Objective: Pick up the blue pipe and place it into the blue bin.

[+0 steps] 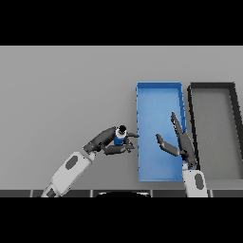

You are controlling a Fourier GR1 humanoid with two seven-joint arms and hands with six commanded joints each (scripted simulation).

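The blue pipe (119, 136), a short blue piece with a dark end, sits inside my left hand (108, 140), whose fingers and thumb curl round it. That hand hovers just left of the blue bin (142, 102), close to its left wall. My right hand (179, 142) hangs over the bin's right half, fingers straight and thumb spread, holding nothing.
A dark grey bin (232, 95) stands right beside the blue bin on its right. The grey table (61, 90) stretches away to the left and back.
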